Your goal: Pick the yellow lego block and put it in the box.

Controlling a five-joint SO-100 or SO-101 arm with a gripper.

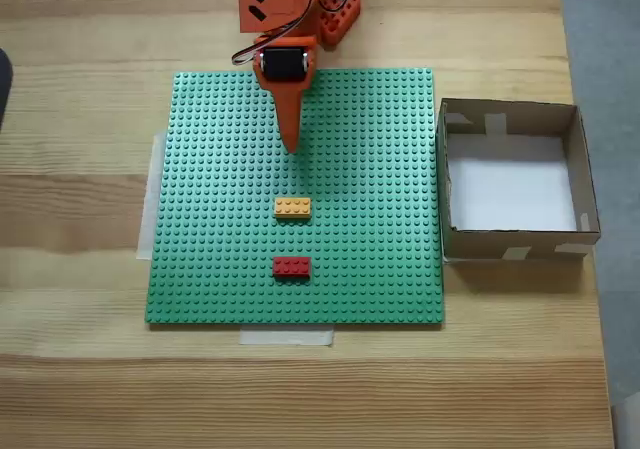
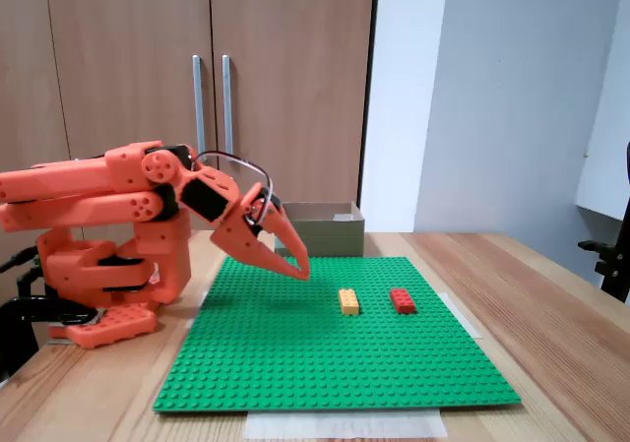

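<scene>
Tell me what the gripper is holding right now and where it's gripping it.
Nothing is held. The gripper hangs above the green baseplate, short of the yellow brick, which lies untouched on the plate beside the red brick.

Yellow lego block [image 1: 292,207] flat on green baseplate [image 1: 200,269] — cardboard box [image 1: 515,237] open, upright

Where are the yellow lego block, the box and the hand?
yellow lego block [image 1: 292,207]: fixed view from above, studded top.
box [image 1: 510,250]: fixed view from above, near wall.
hand [image 2: 300,271]: fixed side view, fingertips.
</scene>
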